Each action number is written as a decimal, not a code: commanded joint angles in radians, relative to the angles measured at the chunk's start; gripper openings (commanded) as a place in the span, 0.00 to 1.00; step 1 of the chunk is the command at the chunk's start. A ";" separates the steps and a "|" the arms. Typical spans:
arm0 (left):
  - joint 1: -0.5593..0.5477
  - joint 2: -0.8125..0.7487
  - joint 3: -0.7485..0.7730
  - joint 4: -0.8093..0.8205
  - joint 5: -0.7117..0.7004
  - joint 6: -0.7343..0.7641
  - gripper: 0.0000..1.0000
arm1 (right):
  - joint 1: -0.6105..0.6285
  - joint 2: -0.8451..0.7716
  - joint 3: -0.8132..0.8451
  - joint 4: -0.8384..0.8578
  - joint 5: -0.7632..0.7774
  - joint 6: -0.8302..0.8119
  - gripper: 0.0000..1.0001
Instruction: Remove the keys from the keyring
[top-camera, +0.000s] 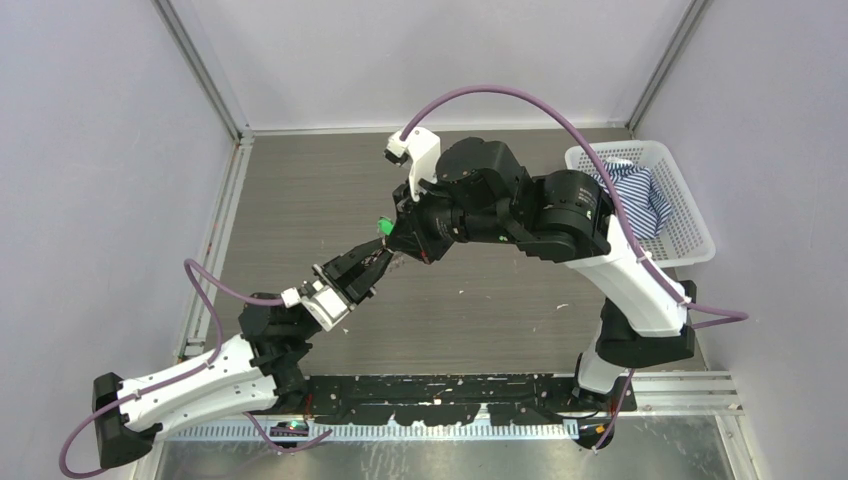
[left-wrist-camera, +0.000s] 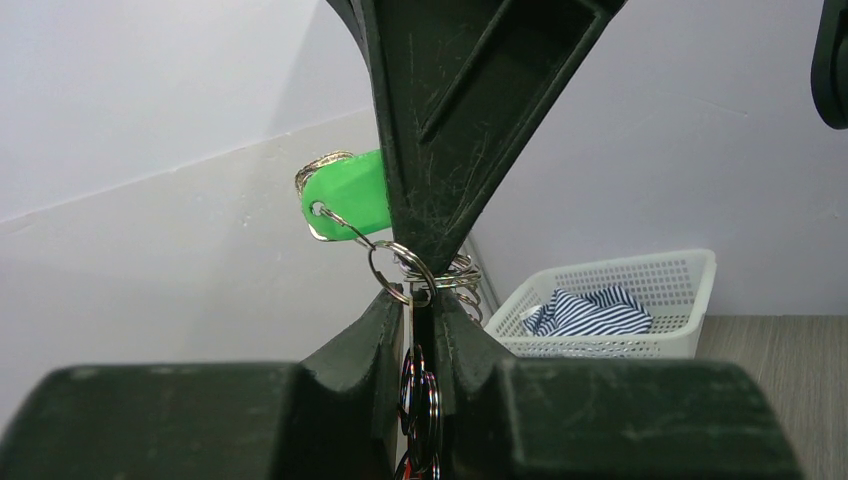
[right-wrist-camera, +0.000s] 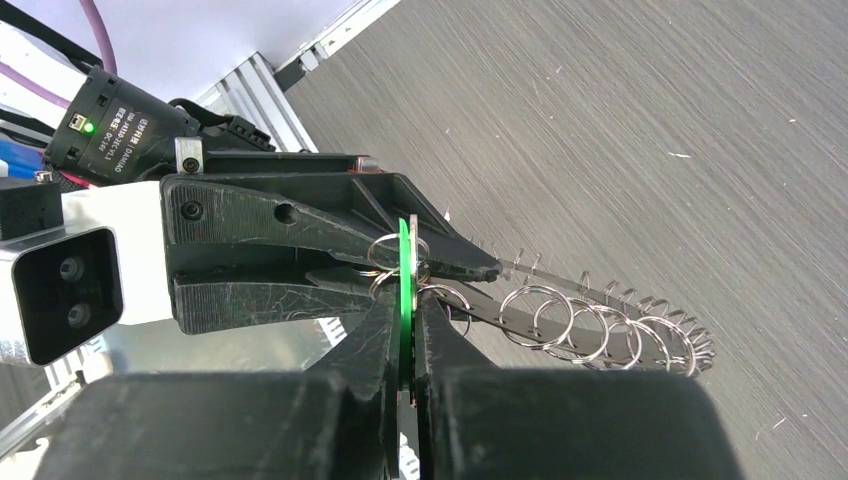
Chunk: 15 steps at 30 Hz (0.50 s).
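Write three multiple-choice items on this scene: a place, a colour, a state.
1. The white basket stands on the table at: A) the far right corner; B) the near left corner; C) the centre.
2. The plastic key head is: A) red; B) green; C) blue.
3. The right gripper is: A) wide open; B) shut on nothing; C) shut on the key head.
Answers: 1 A, the top view shows it by the right wall at the back; 2 B, it is bright green in both wrist views; 3 C, it pinches the green edge in its own view.
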<state>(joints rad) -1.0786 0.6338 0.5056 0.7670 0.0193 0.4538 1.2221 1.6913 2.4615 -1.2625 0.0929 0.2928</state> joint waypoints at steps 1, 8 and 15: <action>-0.006 -0.011 -0.002 0.076 0.033 0.018 0.00 | -0.024 0.002 0.012 0.063 0.015 0.023 0.01; -0.006 -0.003 0.000 0.074 0.034 0.028 0.00 | -0.058 0.016 0.016 0.062 0.010 0.072 0.01; -0.007 -0.001 0.001 0.069 0.030 0.043 0.00 | -0.092 0.020 -0.002 0.055 0.016 0.120 0.01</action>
<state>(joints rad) -1.0775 0.6426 0.5022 0.7650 -0.0147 0.4793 1.1721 1.7027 2.4603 -1.2663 0.0460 0.3744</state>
